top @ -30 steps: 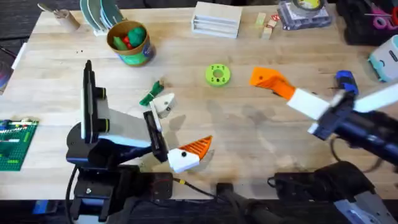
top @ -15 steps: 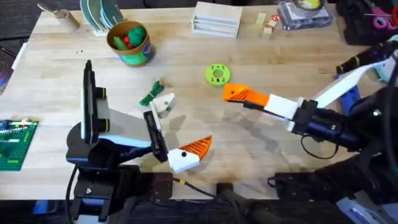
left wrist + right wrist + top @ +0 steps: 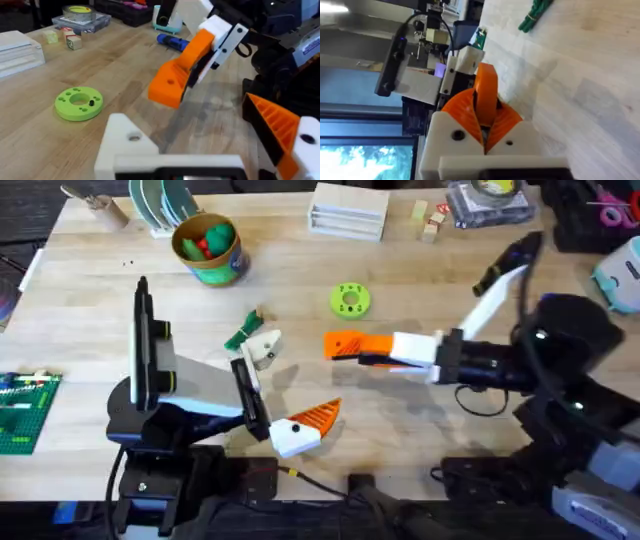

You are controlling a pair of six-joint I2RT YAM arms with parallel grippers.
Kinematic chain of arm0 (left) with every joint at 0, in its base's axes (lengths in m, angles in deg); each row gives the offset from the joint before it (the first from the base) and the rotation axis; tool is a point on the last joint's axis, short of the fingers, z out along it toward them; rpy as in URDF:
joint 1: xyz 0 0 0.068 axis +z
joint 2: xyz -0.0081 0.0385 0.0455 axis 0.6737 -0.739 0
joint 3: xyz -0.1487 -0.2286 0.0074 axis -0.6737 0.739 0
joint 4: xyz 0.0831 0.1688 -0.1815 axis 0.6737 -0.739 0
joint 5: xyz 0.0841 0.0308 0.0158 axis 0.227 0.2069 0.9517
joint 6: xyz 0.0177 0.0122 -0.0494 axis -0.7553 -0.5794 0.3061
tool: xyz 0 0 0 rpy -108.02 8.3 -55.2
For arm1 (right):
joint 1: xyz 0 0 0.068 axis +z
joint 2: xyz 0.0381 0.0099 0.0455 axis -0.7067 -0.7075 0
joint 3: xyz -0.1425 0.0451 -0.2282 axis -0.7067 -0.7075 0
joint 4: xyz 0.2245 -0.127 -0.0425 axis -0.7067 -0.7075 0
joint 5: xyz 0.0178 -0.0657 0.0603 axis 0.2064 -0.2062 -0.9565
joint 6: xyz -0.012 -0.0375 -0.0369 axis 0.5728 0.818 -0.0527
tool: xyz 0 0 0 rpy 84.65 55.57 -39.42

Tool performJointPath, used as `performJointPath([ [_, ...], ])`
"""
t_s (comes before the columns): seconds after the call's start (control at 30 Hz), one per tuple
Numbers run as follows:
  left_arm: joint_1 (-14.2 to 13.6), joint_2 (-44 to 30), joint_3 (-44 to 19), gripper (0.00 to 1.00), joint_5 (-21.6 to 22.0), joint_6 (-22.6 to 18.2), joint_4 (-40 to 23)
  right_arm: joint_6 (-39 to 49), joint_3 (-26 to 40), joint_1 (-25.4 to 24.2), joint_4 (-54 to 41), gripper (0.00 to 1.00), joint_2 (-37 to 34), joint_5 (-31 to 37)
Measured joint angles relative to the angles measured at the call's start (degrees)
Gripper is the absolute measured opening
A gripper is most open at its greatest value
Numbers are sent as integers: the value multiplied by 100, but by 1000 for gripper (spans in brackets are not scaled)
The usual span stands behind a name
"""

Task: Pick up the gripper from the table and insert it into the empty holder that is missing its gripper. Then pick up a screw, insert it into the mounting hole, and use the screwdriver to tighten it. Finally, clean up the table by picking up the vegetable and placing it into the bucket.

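Observation:
My right gripper (image 3: 352, 346) is shut on the orange ribbed gripper piece (image 3: 340, 344), holding it above the table's middle; the piece (image 3: 486, 95) stands up between the orange pads. My left gripper (image 3: 291, 382) rests open near the front left. One of its mounts is the bare white holder (image 3: 264, 348) (image 3: 125, 142); the other carries an orange finger (image 3: 318, 416). The held piece (image 3: 176, 82) hangs a short way to the right of the holder. The green vegetable (image 3: 243, 332) lies just behind the holder. The bucket (image 3: 209, 250) stands at the back left with toys inside. The blue screwdriver (image 3: 172, 42) lies at the right.
A bright-green disc with holes (image 3: 349, 300) lies behind the held piece. A white box (image 3: 348, 210), small wood blocks (image 3: 430, 222) and a tape case (image 3: 487, 200) line the back edge. A green brick plate (image 3: 25, 410) sits at the left edge.
The right arm has swung left across the table with the orange piece, from the right of the green disc to just in front of the disc. The left arm has stayed still.

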Motion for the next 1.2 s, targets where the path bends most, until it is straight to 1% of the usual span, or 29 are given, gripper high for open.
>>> performJointPath([
  [0.1, 0, 1, 0, 992, 0, 0, 0, -72, 220, 250, 62, 9, -719, -77],
  [0.27, 0, 1, 0, 993, 0, 0, 0, -131, 810, 547, 795, 9, -1857, -416],
  [0.43, 0, 1, 0, 993, 0, 0, 0, -154, 1232, 610, 998, 9, -2436, -666],
  [0.6, 0, -1, 0, 993, 0, 0, 0, -169, 1268, 619, 1004, 9, -2678, -805],
  [0.73, 0, 1, 0, 993, 0, 0, 0, -181, 1268, 681, 1220, 9, -2749, -853],
  [0.93, 0, 1, 0, 993, 0, 0, 0, -191, 1270, 821, 1390, 9, -2763, -872],
  [1.2, 2, 1, 0, 993, 16, 2, 2, -193, 1270, 974, 1583, 9, -2996, -814],
])
